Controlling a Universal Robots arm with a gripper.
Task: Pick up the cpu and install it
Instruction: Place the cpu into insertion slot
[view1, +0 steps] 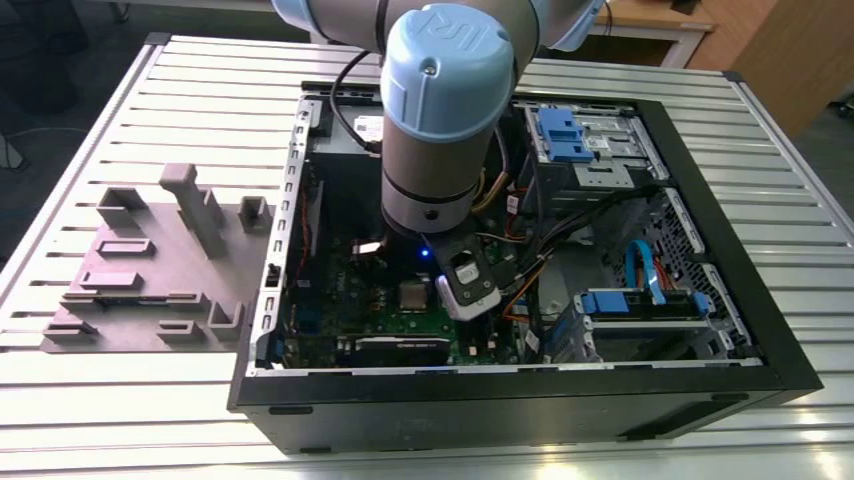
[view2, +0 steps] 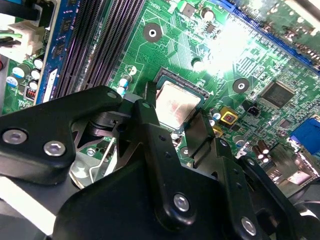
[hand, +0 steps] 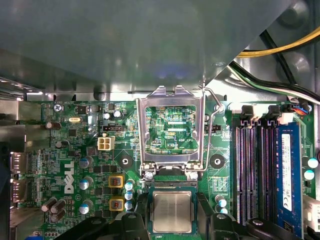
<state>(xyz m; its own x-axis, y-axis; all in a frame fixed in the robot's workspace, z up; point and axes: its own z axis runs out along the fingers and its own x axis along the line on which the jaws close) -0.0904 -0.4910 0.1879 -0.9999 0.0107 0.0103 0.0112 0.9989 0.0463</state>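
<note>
Looking at the exterior view, you see the grey-and-blue arm (view1: 447, 100) reaching into the open black computer case (view1: 534, 410). In the second wrist view, black fingers (view2: 145, 120) stand parted, gripping the square silvery cpu (view2: 175, 102) in its socket. The first wrist view shows the metal socket frame (hand: 171, 94) open.

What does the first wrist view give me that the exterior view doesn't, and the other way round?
First wrist view adds: the rectangular metal socket frame flipped open, the small square silvery cpu seated just past its hinge, long black memory slots alongside. Exterior view adds: the black computer case on the slatted metal table, the grey fixture block at the exterior view's left, the light-blue arm reaching in. Shared: the green motherboard and the cpu.
</note>
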